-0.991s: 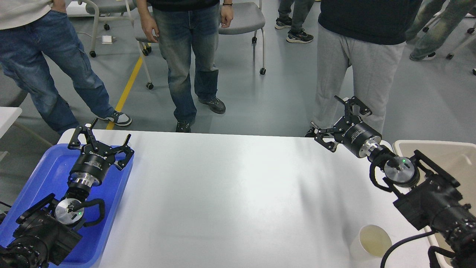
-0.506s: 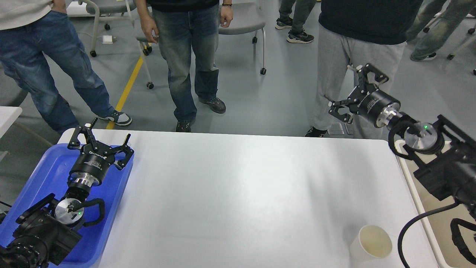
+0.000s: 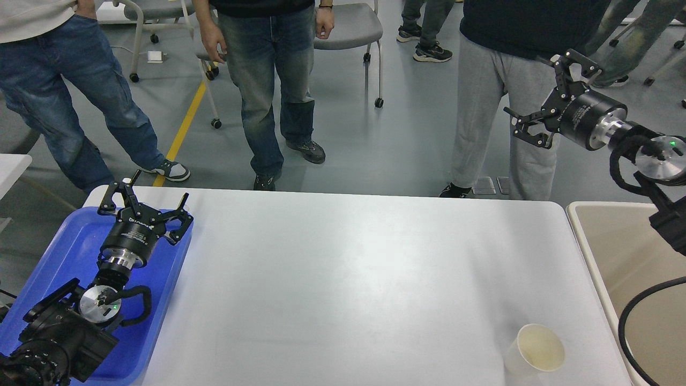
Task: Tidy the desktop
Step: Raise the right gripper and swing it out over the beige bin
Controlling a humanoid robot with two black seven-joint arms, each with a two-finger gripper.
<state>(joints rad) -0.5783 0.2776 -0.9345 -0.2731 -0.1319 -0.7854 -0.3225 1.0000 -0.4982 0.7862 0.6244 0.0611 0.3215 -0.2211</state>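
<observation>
The desktop [image 3: 343, 279] is a wide white tabletop with rounded corners. A white paper cup [image 3: 536, 351] stands upright near its front right corner, empty. My left gripper [image 3: 147, 201] is open and empty above the far end of the blue tray [image 3: 48, 257] at the left. My right gripper [image 3: 552, 99] is open and empty, raised high beyond the table's far right edge, in front of a person's grey trousers.
A beige rectangular bin [image 3: 632, 268] stands at the right of the table. Several people [image 3: 268, 80] stand close behind the far edge. Wheeled chairs [image 3: 348, 32] stand on the grey floor beyond.
My right arm has risen and swung up and to the right, off the tabletop and away from the bin. The left arm has not moved. The cup stays in place.
</observation>
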